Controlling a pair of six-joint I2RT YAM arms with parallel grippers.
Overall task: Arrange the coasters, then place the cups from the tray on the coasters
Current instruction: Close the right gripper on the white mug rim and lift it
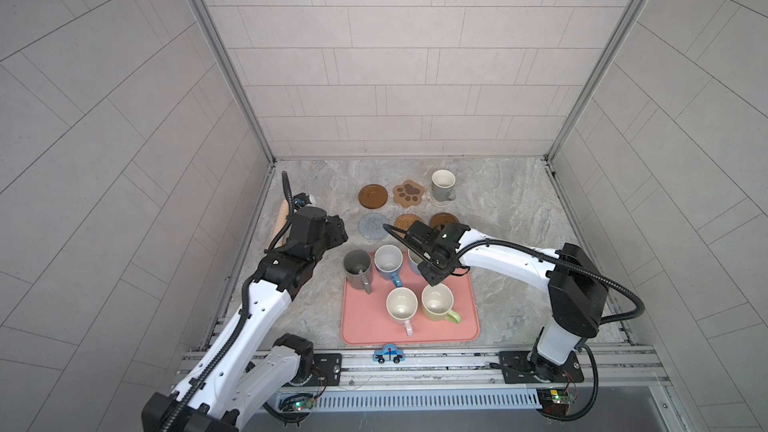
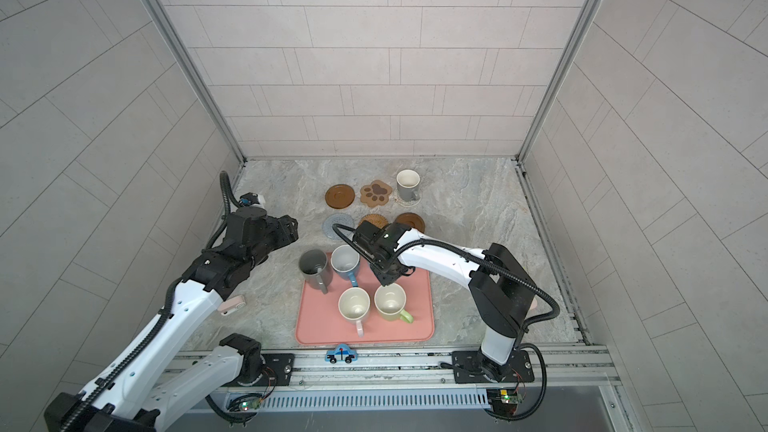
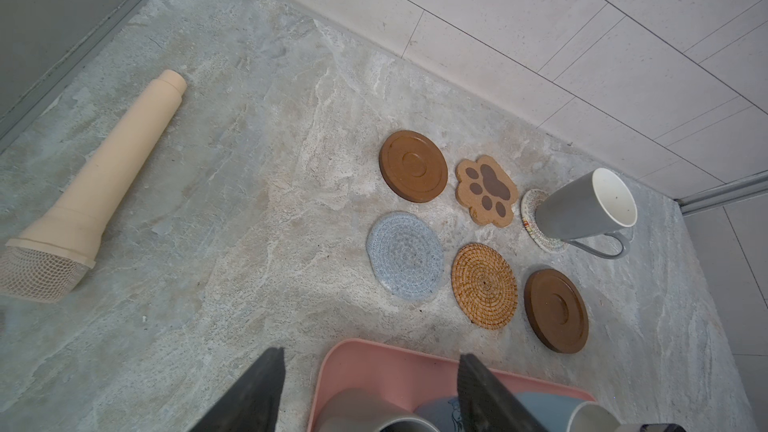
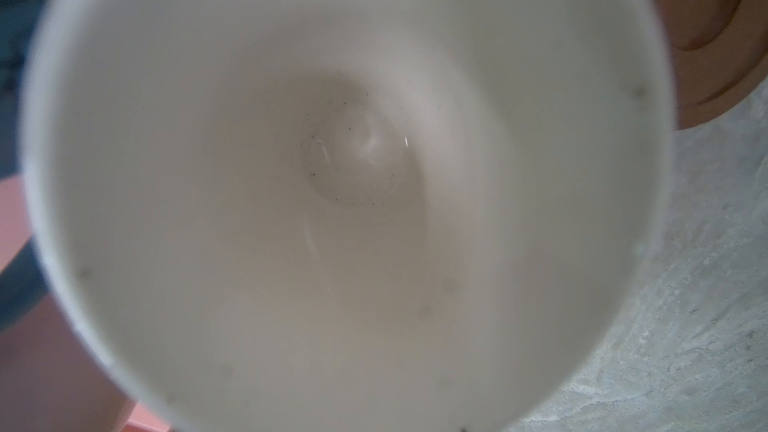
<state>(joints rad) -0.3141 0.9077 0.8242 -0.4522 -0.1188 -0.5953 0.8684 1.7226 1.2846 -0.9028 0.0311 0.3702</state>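
Hovering over a glossy blue mug [image 4: 353, 201] at the 1 o'clock corner of the smooth salmon tray [image 1: 415, 332], the right pincer [image 1: 432, 278] is closed; any grip is hidden. The left pincer [image 3: 370, 355] gapes empty. Round woven coasters [image 3: 405, 255] lie at its 3 o'clock on the marbled desk [image 1: 498, 209].

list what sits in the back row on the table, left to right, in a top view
dark brown coaster → paw-print coaster → grey mug, standing on the cream woven coaster
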